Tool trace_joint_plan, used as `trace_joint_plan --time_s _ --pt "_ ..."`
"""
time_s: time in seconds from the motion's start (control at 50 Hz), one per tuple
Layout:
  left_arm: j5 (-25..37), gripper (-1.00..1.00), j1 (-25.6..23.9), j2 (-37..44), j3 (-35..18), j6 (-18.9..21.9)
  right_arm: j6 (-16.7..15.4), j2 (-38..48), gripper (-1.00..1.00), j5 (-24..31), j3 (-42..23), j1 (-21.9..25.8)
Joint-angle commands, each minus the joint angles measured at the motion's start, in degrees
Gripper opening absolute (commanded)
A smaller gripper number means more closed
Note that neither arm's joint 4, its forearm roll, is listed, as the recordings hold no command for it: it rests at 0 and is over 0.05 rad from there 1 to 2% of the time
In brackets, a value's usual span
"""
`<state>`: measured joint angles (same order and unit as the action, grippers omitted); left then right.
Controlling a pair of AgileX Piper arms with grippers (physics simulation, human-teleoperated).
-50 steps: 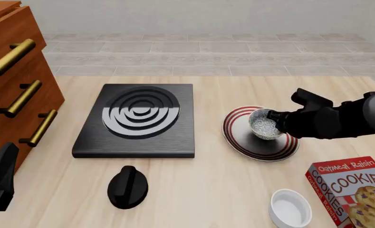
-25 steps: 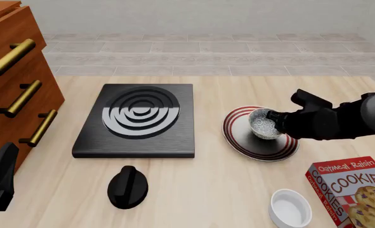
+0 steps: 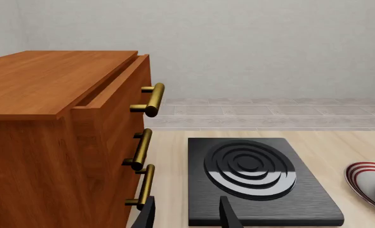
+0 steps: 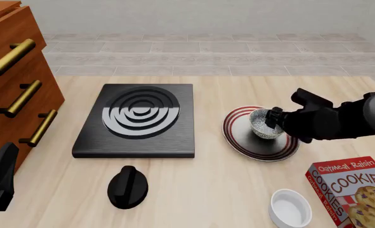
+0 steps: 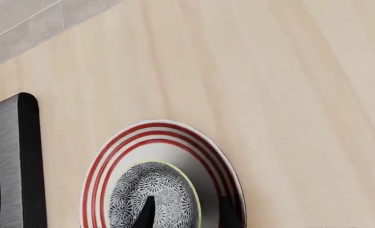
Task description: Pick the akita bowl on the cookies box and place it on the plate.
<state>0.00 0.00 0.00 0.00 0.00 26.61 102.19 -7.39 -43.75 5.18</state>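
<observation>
A light wooden table (image 4: 238, 190) spreads beneath my two arms, with a wooden dresser (image 4: 13, 90) and its brass handles standing at its left edge and a black stove plate (image 4: 138, 121) with raised rings lying just right of it. The red cookies box (image 4: 355, 187) lies at the near right corner with nothing on top of it, a plain white bowl (image 4: 290, 207) just to its left. Farther back sits the red-ringed plate (image 4: 238, 137), and the speckled bowl (image 4: 262, 124) stands upright on it, toward the plate's middle. My right gripper (image 5: 184, 211) reaches in from the right: in the wrist view one finger dips inside the bowl and the other stands outside its rim, the two spread around the wall with a gap showing, so the grasp looks let go. A black knob (image 4: 128, 186) lies in front of the stove plate. My left gripper (image 3: 187, 213) hangs low at the near left beside the dresser, its two fingers apart and holding nothing
</observation>
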Motion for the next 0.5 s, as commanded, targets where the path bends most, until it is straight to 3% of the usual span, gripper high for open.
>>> trace_joint_plan --time_s 0.02,0.28,0.44,0.5 --pt "0.0 1.0 0.0 0.0 0.0 0.0 0.2 -1.9 1.0 0.8 0.4 0.0" --pt "0.0 1.0 0.0 0.0 0.0 0.0 -1.6 -10.5 1.0 5.0 1.0 -1.9" --pt "0.0 1.0 0.0 0.0 0.0 0.0 -2.2 -22.0 1.0 10.6 2.3 -2.7" --pt "0.0 1.0 0.0 0.0 0.0 0.0 -2.9 -29.9 1.0 15.1 2.6 -2.3"
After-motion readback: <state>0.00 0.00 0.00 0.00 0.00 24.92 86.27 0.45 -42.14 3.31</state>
